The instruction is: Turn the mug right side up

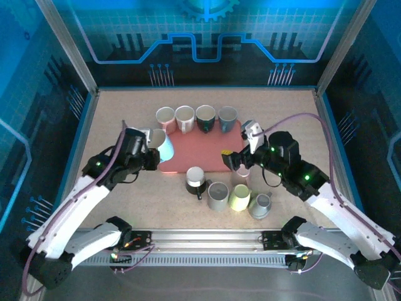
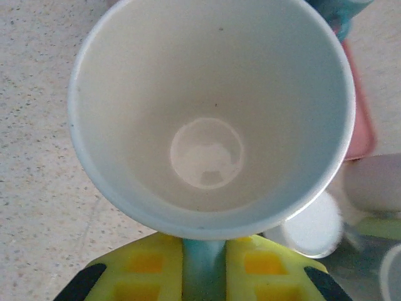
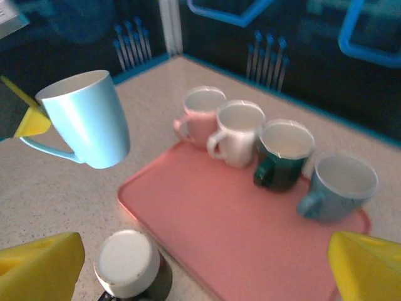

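- Nearest the arm bases, a row of four mugs sits on the bare table [image 1: 125,207], just short of the tray: a dark mug [image 1: 196,180] with its pale base up, a grey mug [image 1: 218,195], a yellow-green mug [image 1: 240,197] and a second grey mug [image 1: 260,205]. Only the dark one looks mouth-down.
- The right gripper [image 1: 237,158] hovers over the near right corner of the pink tray [image 1: 200,153]. Its jaws are spread wide with nothing between them.
- The left gripper [image 2: 203,266] is pinched tight on the handle of the light blue mug [image 2: 207,125].
- That mug is off the table, in the air at the tray's left edge. Its mouth is up and tipped a little, with the handle pointing back toward the left arm.
- At the far edge of the tray four mugs stand upright in a line, close together: pink mug [image 1: 165,116], white mug [image 1: 184,117], dark green mug [image 1: 205,117], blue-grey mug [image 1: 227,116].
- Step in hand, as I judge it: the turn itself looks done and the mug is being carried to a resting place.
- Next move calls for levelling the mug, lowering it base-first onto a bare patch, probably the tray's open middle, then letting go of the handle without knocking the pink mug close by.
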Robot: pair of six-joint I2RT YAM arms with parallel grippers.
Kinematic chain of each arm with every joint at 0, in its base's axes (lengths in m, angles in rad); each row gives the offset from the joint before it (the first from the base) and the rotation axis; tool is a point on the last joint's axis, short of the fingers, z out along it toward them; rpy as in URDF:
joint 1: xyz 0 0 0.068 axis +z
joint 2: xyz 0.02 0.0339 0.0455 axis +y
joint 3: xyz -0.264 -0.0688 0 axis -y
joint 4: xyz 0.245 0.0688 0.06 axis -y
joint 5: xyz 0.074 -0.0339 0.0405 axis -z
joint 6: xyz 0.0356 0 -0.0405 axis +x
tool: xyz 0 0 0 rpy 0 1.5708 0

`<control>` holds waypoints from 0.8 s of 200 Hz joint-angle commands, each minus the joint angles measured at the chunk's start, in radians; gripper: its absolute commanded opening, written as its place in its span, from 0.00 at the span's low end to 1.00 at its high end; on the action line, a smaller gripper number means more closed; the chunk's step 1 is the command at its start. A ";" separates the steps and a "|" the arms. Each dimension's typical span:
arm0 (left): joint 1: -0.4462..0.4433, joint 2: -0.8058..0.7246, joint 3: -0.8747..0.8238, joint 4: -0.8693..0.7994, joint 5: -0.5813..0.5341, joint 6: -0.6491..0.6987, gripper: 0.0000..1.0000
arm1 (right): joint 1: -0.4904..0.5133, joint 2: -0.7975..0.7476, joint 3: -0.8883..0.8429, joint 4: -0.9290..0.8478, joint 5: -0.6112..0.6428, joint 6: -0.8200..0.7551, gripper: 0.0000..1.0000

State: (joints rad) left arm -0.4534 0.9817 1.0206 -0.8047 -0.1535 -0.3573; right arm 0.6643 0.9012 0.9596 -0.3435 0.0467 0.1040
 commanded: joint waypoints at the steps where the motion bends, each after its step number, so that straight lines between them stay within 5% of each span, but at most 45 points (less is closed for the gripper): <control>1: 0.009 0.081 0.004 0.160 -0.073 0.063 0.00 | -0.009 0.060 0.122 -0.188 0.088 0.116 1.00; 160: 0.015 0.564 0.010 0.558 -0.197 0.282 0.00 | 0.014 0.036 0.068 -0.247 0.045 0.158 1.00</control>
State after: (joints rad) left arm -0.4522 1.5108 1.0161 -0.3649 -0.3000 -0.1200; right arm 0.6689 0.9394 1.0412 -0.5667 0.1078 0.2474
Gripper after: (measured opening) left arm 0.159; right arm 0.996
